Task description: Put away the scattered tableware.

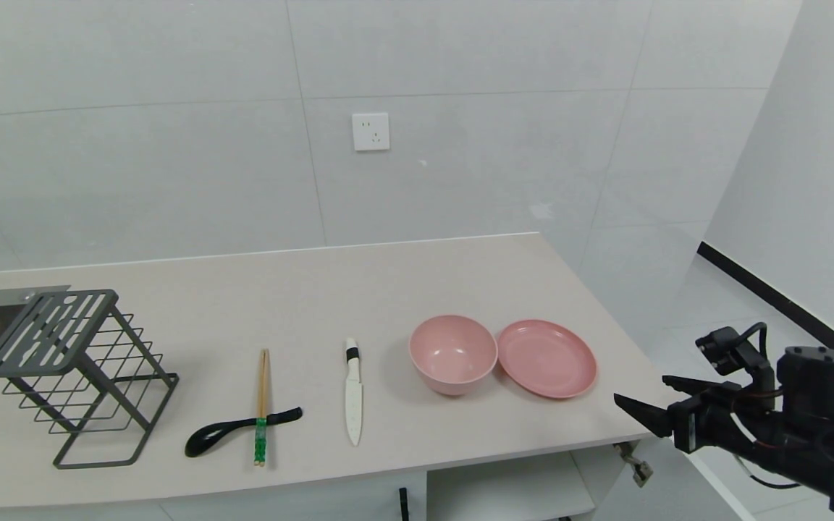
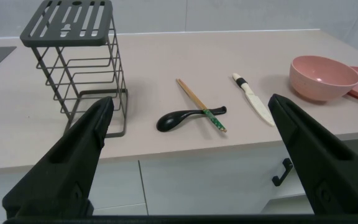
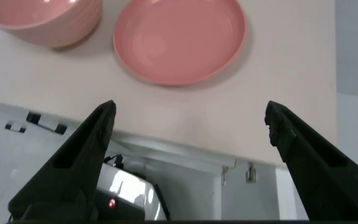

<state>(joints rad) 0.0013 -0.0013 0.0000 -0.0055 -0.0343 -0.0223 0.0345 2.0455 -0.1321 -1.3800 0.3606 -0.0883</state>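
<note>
**Q.** Stage of the task: what is done, what is left?

**A.** By judgement, nothing is put away yet. The dark grey wire rack with a slotted top (image 1: 77, 369) stands empty at the left end of the pale beige counter (image 1: 359, 289). All five pieces lie loose in a row to its right. Every piece is therefore left to do.

**Q.** The pieces, left to right?

**A.** First, a glossy black spoon (image 1: 239, 428) with its bowl toward the rack. A pair of wooden chopsticks with a green band (image 1: 263, 405) lies across its handle. Next is a white knife with a black collar (image 1: 352, 394), lying flat and apart from the others with its tip toward the front edge. Then comes a round, matt pink bowl (image 1: 453, 353), upright and empty. Just beside it is a shallow pink plate (image 1: 547, 358), nearest the right end. Whether the two rims touch cannot be told.

**Q.** The grippers?

**A.** The right gripper (image 1: 641, 388) hangs off the right end of the counter, near the plate. Its fingers are spread and hold nothing. The left gripper (image 2: 189, 102) hangs in front of the counter's front edge, facing the rack and spoon, and is likewise spread wide and empty.

**Q.** Handling notes?

**A.** The crossed spoon and chopsticks will probably disturb each other when either is lifted. The flat plate offers little to grip except its rim.
</note>
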